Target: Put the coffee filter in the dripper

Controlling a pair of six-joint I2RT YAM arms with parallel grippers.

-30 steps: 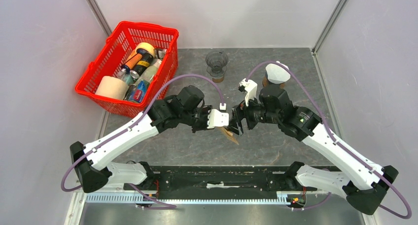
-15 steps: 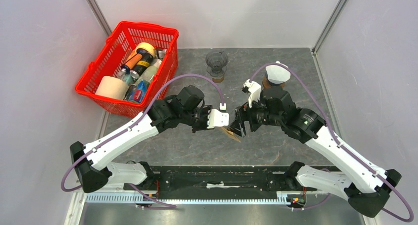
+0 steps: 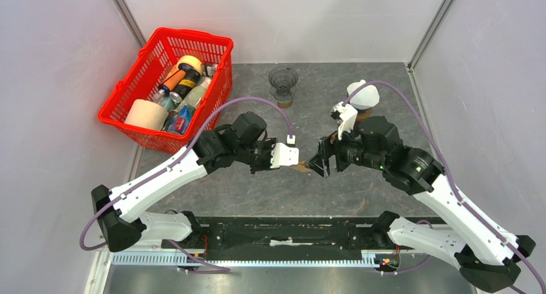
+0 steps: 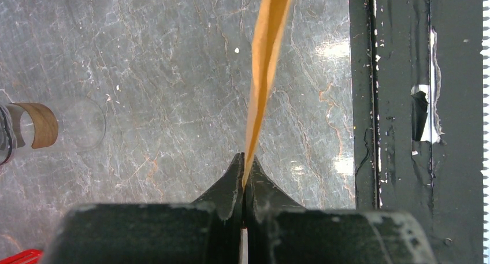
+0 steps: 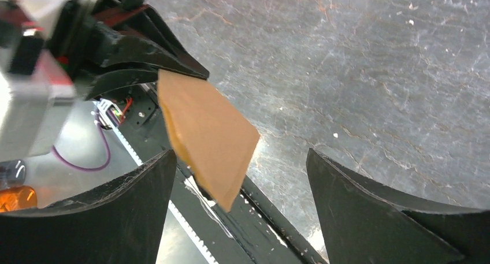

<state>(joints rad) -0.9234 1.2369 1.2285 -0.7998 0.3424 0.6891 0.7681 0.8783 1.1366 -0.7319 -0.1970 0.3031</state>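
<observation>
Coffee filter (image 4: 263, 85) of brown paper, folded flat, sits pinched by one corner in my left gripper (image 4: 243, 160), whose two black fingers are pressed tight together on it. From the left wrist camera I see it edge-on, a thin orange-brown blade running straight out from the fingertips above the grey marbled bench (image 3: 244, 191). From overhead the filter (image 3: 301, 168) hangs in the air between the two arms, over the near middle of the bench, with the left gripper (image 3: 296, 165) meeting it from the left and the right gripper (image 3: 319, 164) just beside it on the right. My right wrist camera shows the right gripper (image 5: 240, 157) with its jaws spread wide; the filter's (image 5: 208, 137) free end lies in the gap between them, and I see it clear of both fingers. The clear glass dripper (image 3: 282, 83) with a brown collar stands upright at the far side of the bench, well apart from the filter. A white domed object (image 3: 362, 94) sits to its right, and a red plastic basket (image 3: 193, 35) of bottles, cans and rolls stands at the far left.
</observation>
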